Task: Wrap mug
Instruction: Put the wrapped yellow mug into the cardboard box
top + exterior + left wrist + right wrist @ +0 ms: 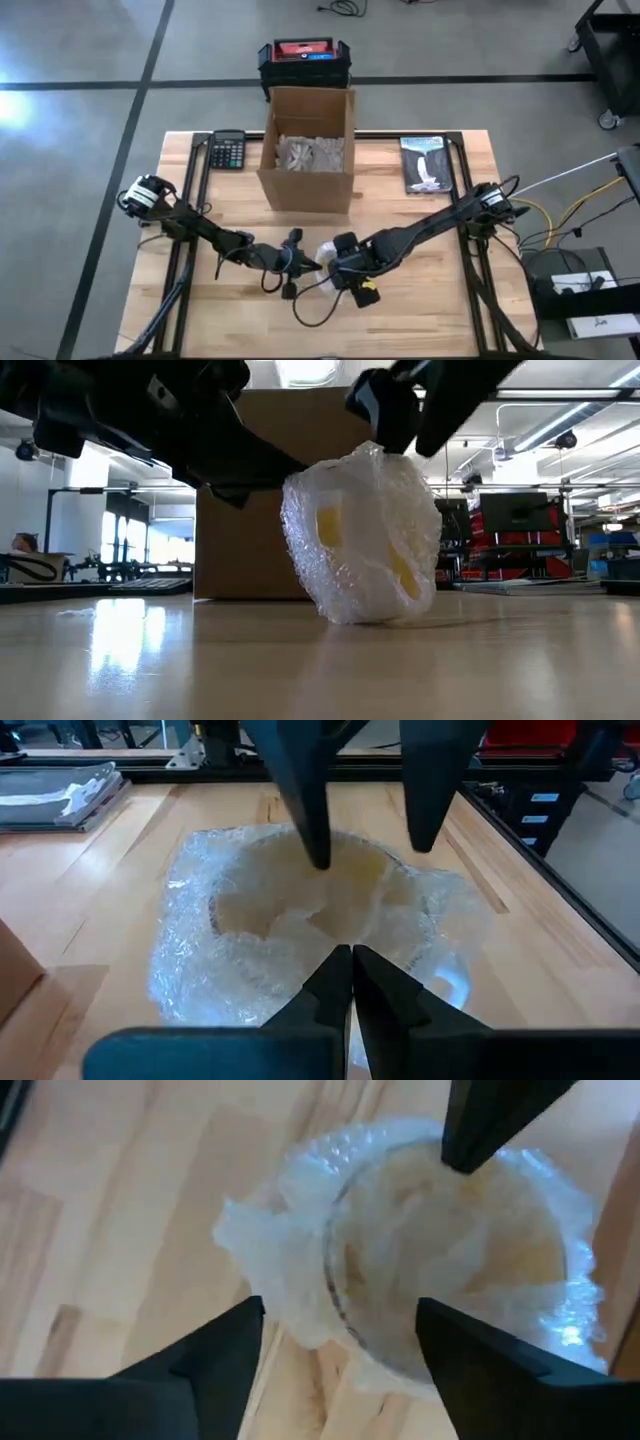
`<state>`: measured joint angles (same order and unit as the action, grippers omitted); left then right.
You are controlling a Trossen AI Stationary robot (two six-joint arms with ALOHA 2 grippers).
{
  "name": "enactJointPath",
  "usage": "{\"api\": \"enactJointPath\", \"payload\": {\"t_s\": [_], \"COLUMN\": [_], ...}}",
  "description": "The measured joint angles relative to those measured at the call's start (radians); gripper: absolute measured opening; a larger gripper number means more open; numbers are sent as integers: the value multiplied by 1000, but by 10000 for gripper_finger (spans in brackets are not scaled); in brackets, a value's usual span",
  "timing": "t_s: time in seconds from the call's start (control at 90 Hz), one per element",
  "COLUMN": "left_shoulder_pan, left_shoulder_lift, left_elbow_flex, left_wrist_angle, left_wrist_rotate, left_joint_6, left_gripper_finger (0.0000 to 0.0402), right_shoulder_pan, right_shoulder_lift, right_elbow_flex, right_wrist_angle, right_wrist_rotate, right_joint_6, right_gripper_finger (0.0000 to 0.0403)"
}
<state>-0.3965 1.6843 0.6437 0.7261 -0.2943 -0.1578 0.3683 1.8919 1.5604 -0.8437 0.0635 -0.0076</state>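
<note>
Both dark arms meet near the front middle of the light wooden tabletop [430,300] in the high view. The left gripper [297,262] and the right gripper [338,268] come in from each side of the yellow mug wrapped in clear bubble wrap [327,255]. I think they face each other so one can hold the wrap while the other tucks it. Farther back stand an open brown cardboard box [308,150], a black calculator [228,151] and a flat black case with a picture on it [424,164].

From the low view, the bubble-wrapped mug sits on the tabletop, leaning a bit. Yellow shows through the wrap. Both arms hang just above it.

Next, the left wrist view: this arm's own fingers [330,985] are pressed together, with their tips at the edge of the wrap. Across the bundle, the other arm's fingers point down into the mug's mouth.

Last, the right wrist view: its fingers [225,1345] are spread wide over the mug's open mouth, where loose wrap is stuffed inside. The wrapping looks almost done.
</note>
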Motion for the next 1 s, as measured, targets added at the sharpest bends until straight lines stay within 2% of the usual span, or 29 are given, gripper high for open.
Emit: {"api": "enactJointPath", "payload": {"t_s": [0.144,0.356,0.456,0.544,0.633,0.678,0.878,1.0], "left_shoulder_pan": [0,0,0,0,0,0,-16,-66], "left_shoulder_lift": [-6,-28,-33,-41,-71,-100,-271,-387], "left_elbow_flex": [0,2,15,34,64,82,175,195], "left_wrist_angle": [0,12,4,-32,-146,-230,-678,-895], "left_wrist_rotate": [0,0,0,0,0,0,-5,-56], "left_joint_6": [-1,-9,-9,-9,-9,-9,-66,-152], "left_gripper_finger": [0,0,0,0,0,0,0,0], "right_shoulder_pan": [-2,-2,-1,-1,0,0,7,16], "right_shoulder_lift": [35,104,117,119,111,103,17,-57], "right_elbow_flex": [-15,-15,-13,-14,-15,-19,9,50], "right_wrist_angle": [19,17,16,14,4,-11,-40,-71], "right_wrist_rotate": [53,87,88,87,87,93,90,56], "right_joint_6": [-66,-143,-151,-150,-150,-152,-151,-161], "right_gripper_finger": [243,196,155,99,33,15,16,7]}}
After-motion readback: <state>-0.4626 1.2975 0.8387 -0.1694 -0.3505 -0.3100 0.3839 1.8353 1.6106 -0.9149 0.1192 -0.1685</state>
